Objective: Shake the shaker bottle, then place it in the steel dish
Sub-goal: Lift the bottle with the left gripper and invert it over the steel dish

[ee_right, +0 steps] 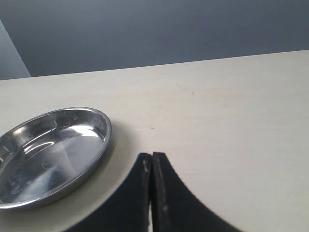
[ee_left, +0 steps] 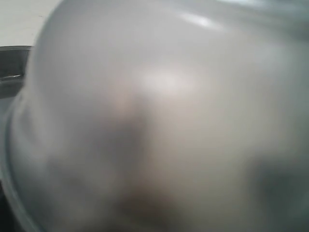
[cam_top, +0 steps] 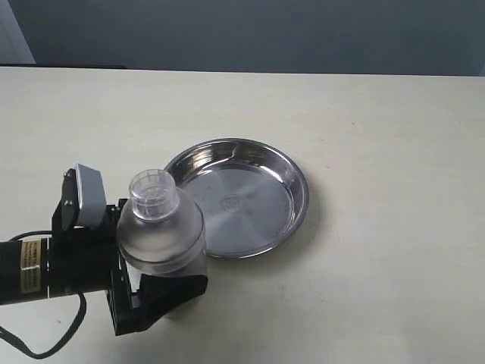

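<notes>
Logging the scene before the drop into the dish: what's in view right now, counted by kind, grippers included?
shaker bottle: 1
steel dish: 1
grippers: 2 (left gripper closed on the bottle; right gripper shut, empty)
Total: 4

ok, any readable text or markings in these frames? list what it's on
Nothing can be read in full.
Yellow label on the left arm: printed, but too small to read.
Stamp at the centre of the steel dish: faint, unreadable in the exterior and right wrist views.
Shaker bottle: no text visible; the left wrist view of it is blurred.
</notes>
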Available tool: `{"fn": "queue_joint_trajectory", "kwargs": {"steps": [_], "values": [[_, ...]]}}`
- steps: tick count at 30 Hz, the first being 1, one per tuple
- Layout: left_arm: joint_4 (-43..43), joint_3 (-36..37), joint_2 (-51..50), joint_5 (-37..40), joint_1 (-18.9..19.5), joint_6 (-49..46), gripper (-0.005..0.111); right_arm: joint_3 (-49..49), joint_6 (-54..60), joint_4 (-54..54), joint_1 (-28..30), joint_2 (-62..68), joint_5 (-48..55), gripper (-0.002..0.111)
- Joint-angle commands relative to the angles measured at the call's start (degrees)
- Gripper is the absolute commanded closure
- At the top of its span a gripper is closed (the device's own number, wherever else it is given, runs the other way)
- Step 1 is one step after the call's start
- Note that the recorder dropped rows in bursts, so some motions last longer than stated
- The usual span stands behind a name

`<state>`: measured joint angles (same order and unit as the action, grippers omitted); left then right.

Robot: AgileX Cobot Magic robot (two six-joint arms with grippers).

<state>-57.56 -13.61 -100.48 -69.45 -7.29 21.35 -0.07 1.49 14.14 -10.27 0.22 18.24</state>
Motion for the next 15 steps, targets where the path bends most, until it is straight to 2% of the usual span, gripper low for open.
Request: {"fn": "queue_joint_trajectory", "kwargs": {"steps": [1, 2, 4, 7, 9, 15], "values": [[-0.3, -0.1, -0.2, -0.5, -0.3, 0.5, 0.005, 0.1, 0.0, 0.0, -0.1, -0.2, -0.6, 0.109], [0.1, -0.1, -0.2, -0.5, -0.3, 0.5, 0.007, 0.1, 0.0, 0.0, -0.1, -0.2, -0.6, 0.109], [0.3, -0.1, -0.2, -0.5, -0.3, 0.5, 0.025, 0.1, 0.0, 0.0, -0.1, -0.2, -0.6, 0.109], [-2.2, -0.1, -0.2, -0.5, -0.3, -1.4, 0.080, 0.1, 0.0, 0.0, -0.1, -0.2, -0.6, 0.109], [-4.2, -0.1, -0.2, -0.5, -0.3, -2.4, 0.106, 0.1, 0.0, 0.0, -0.1, -0.2, -0.6, 0.109], [-2.4, -0.1, -0.2, -0.5, -0.3, -2.1, 0.106, 0.1, 0.0, 0.0, -0.1, -0.2, -0.6, 0.109]]}}
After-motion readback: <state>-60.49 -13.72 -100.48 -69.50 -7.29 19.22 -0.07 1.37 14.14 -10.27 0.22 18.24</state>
